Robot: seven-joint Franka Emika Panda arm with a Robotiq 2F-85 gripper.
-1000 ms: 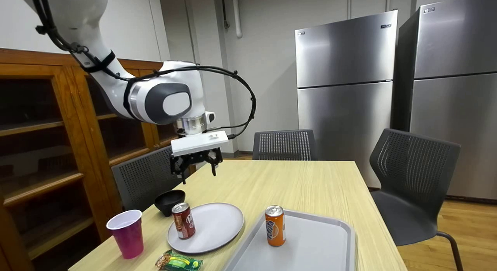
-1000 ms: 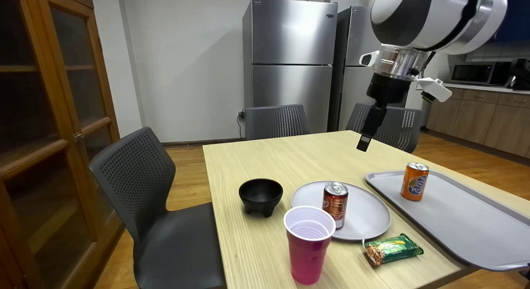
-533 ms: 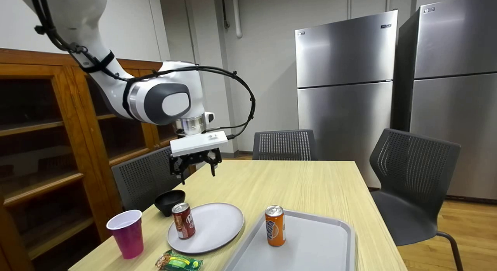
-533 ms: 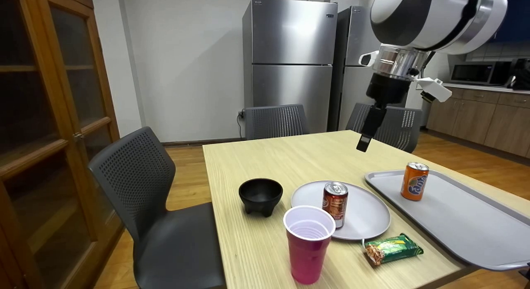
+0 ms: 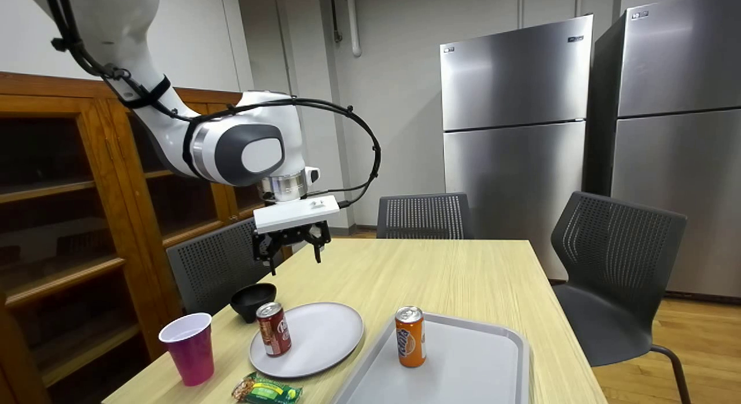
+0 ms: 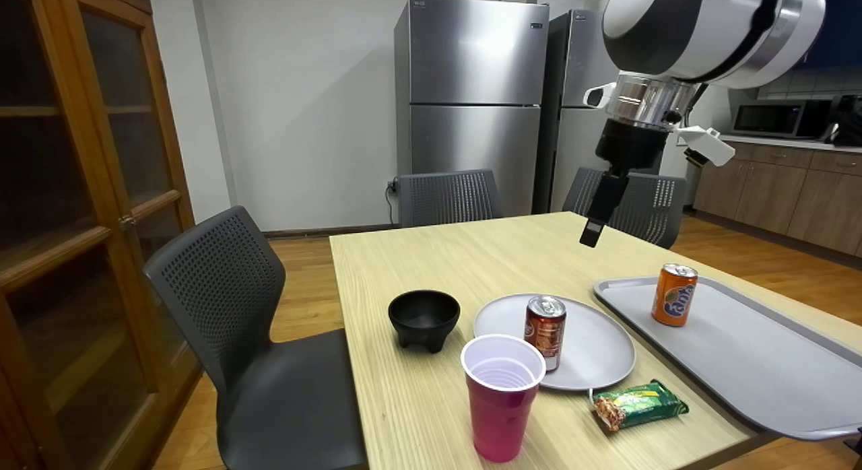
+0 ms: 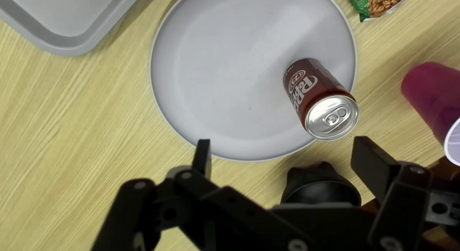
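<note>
Because the wood-grain table [image 5: 451, 276] offers one level surface, the things on it rest without tipping. The grey tray [image 5: 474, 366] lies flat, near the round plate [image 7: 230, 74], which is flat too. The magenta cup [image 6: 500, 416] stands upright on its narrower base, while the black bowl [image 6: 424, 330] sits on short feet that seem to steady it. The Dr Pepper can [image 7: 318, 96] stands on the plate, off centre towards the cup, and the orange can [image 5: 410, 338] on the tray, each upright on a flat bottom that presumably makes it stable. The snack bar [image 6: 640, 406], smallest of all, lies beside the plate.

The white arm [image 5: 249, 155] reaches over from above and bends at the wrist, so the gripper [image 5: 296, 266] points down, well above the table. Its fingers [image 7: 373, 164] stand wide apart and hold nothing; in the wrist view, the bowl and the Dr Pepper can show nearest to them, neither touched.
</note>
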